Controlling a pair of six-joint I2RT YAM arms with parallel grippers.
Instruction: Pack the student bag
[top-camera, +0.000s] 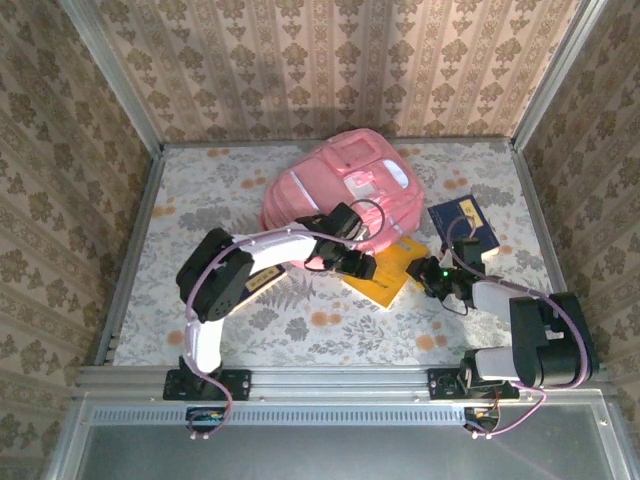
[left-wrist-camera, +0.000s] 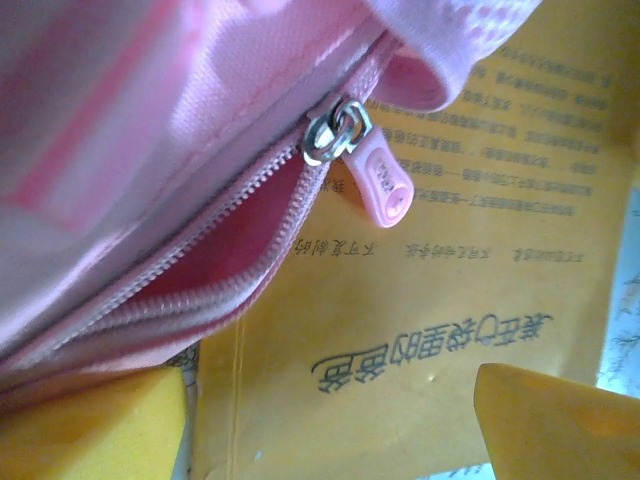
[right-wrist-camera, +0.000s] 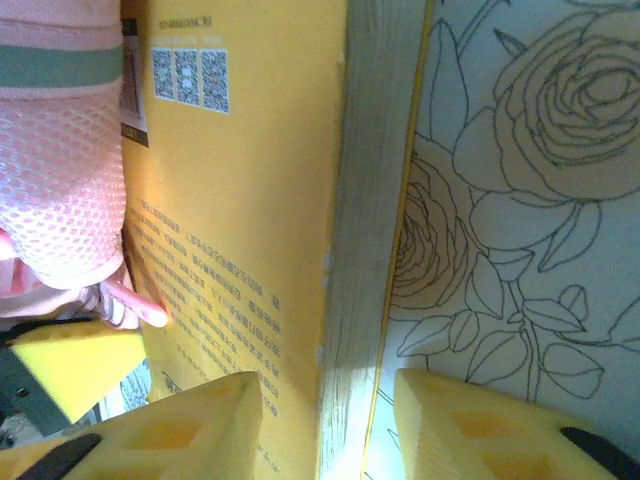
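L gripper (left-wrist-camera: 330, 390) is open, yellow pads (left-wrist-camera: 90, 425) wide apart, hovering over a yellow book (left-wrist-camera: 400, 330) right at the edge of the student bag (left-wrist-camera: 150, 150). Pink zip pull (left-wrist-camera: 382, 188) hangs off the part-open zip just ahead, over the book's printed cover. R gripper (right-wrist-camera: 330, 400) has jaws part-way apart, straddling that book's page edge; can't tell if it pinches. Top view: bag lies mid-counter (top-camera: 250, 320) toward the back wall, near corner overlapping the yellow book. Blue book (top-camera: 465, 228) sits just right of the bag, beyond R gripper.
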